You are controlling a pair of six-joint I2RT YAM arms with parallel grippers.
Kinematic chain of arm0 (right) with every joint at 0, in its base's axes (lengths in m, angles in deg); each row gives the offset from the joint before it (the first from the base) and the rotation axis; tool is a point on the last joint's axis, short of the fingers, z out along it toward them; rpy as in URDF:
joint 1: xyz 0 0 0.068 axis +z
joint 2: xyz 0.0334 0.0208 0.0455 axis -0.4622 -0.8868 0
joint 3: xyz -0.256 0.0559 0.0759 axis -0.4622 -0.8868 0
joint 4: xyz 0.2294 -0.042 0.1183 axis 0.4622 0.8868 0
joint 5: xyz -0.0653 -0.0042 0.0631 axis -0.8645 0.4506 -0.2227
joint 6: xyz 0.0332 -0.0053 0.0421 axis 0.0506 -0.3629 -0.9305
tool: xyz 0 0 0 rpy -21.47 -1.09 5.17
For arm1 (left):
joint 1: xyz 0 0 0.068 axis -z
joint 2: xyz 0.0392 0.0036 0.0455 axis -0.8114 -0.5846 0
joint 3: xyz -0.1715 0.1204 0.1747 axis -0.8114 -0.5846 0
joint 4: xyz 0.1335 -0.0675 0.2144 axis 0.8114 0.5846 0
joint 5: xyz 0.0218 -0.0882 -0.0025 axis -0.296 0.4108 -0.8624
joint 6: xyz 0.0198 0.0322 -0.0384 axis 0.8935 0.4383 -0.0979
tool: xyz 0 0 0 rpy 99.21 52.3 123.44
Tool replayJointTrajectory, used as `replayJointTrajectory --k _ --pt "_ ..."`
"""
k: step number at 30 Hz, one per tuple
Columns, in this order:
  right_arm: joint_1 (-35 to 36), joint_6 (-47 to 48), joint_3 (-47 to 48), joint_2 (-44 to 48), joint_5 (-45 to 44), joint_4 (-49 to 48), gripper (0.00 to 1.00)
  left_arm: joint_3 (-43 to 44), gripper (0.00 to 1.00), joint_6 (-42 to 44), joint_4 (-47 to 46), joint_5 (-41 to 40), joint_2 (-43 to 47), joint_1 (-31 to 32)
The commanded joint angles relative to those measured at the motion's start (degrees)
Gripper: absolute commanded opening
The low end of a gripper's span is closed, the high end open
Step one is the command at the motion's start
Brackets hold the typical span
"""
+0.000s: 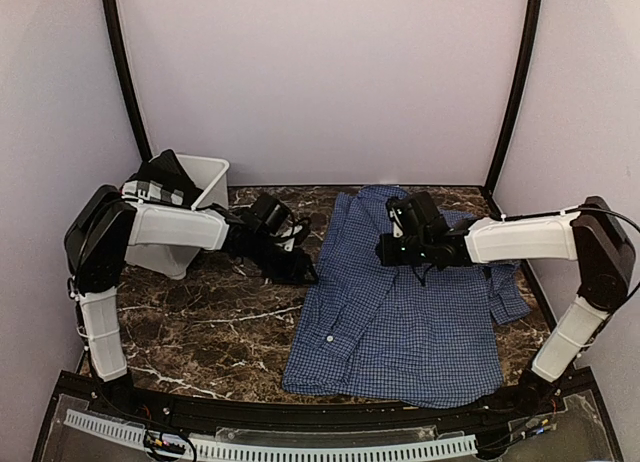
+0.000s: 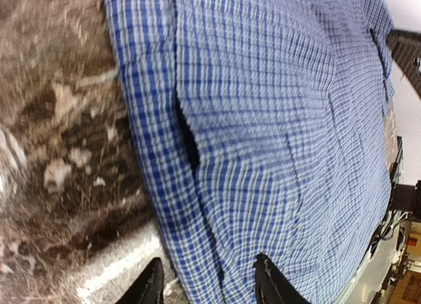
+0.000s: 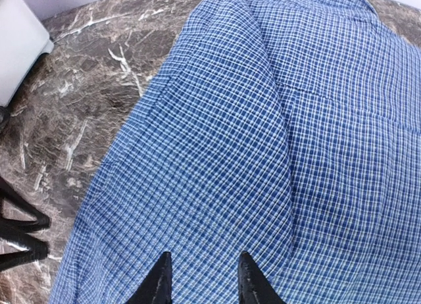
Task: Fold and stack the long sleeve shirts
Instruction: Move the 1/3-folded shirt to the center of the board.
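A blue fine-check long sleeve shirt (image 1: pixel 400 312) lies spread on the dark marble table, at centre right. My left gripper (image 1: pixel 298 269) is open at the shirt's left edge; in the left wrist view (image 2: pixel 209 285) its fingertips straddle that edge of the shirt (image 2: pixel 276 133), one over marble and one over cloth. My right gripper (image 1: pixel 385 250) is open and empty above the upper middle of the shirt; in the right wrist view (image 3: pixel 202 282) both tips hover over the cloth (image 3: pixel 263 152). Neither gripper holds anything.
A white plastic bin (image 1: pixel 205 182) stands at the back left and holds a black-and-white checked cloth (image 1: pixel 160 187). The bin's corner shows in the right wrist view (image 3: pixel 16 47). Bare marble (image 1: pixel 210 322) lies left of the shirt. Black frame posts rise at the back corners.
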Motion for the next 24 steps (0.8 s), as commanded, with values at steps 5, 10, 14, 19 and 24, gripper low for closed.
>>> replayJointTrajectory --k 5,10,14,19,24 --pt "-2.0 2.12 1.54 -7.04 1.11 -2.92 0.04 -7.64 0.5 2.45 4.68 3.93 4.4 1.54" --pt "-2.64 1.74 0.96 -9.85 0.49 -3.1 0.0 -6.61 0.49 2.76 6.56 1.49 2.52 3.32" --pt "-2.8 1.34 -0.07 -11.63 0.04 -3.56 0.0 -5.54 0.47 2.51 7.05 -0.42 1.42 4.25" --pt "-3.64 0.75 -1.13 -13.47 -0.58 -3.63 0.0 -3.8 0.4 2.22 6.74 -0.62 -0.38 5.46" --pt "-4.03 0.88 -1.12 -14.76 0.46 -3.81 0.0 -3.45 0.12 1.08 6.73 -1.82 -1.26 5.8"
